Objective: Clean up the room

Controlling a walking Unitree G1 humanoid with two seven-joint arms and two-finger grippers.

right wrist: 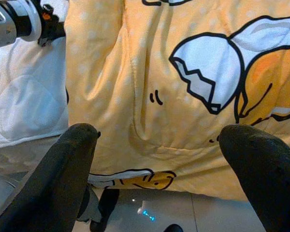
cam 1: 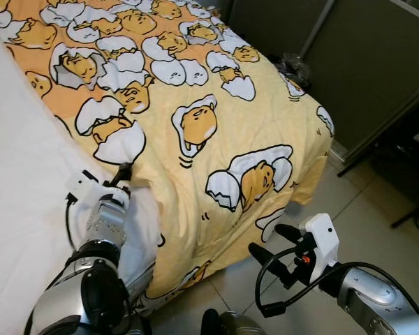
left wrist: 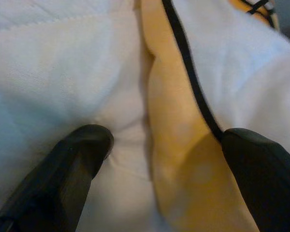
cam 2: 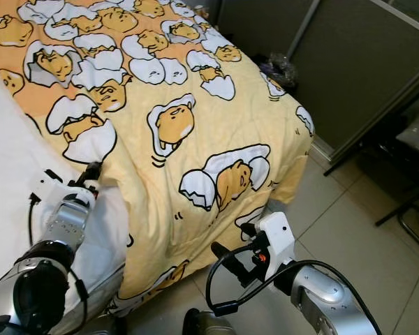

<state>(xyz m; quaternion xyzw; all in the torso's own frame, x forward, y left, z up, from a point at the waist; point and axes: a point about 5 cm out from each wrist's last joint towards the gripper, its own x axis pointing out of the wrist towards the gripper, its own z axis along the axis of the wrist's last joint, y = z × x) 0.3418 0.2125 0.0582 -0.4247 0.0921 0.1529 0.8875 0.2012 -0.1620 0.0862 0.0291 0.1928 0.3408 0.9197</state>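
A yellow blanket [cam 1: 195, 125] printed with cartoon eggs covers the bed and hangs over its foot end. To its left lies the bare white sheet [cam 1: 21, 181]. My left gripper [cam 1: 123, 171] rests at the blanket's edge, where yellow cloth meets white. In the left wrist view it [left wrist: 164, 164] is open, fingers [left wrist: 72, 164] spread on the fabric with the blanket's edge [left wrist: 174, 145] between them. My right gripper [cam 1: 272, 241] hangs open over the floor in front of the bed's corner. In the right wrist view it [right wrist: 159, 159] faces the hanging blanket [right wrist: 183, 96].
Grey tiled floor [cam 1: 335, 202] runs along the right of the bed. A dark cabinet wall [cam 1: 363, 63] stands behind it, with a black plastic bag [cam 1: 293, 68] at its foot. Black furniture legs [cam 1: 405, 160] stand at the far right.
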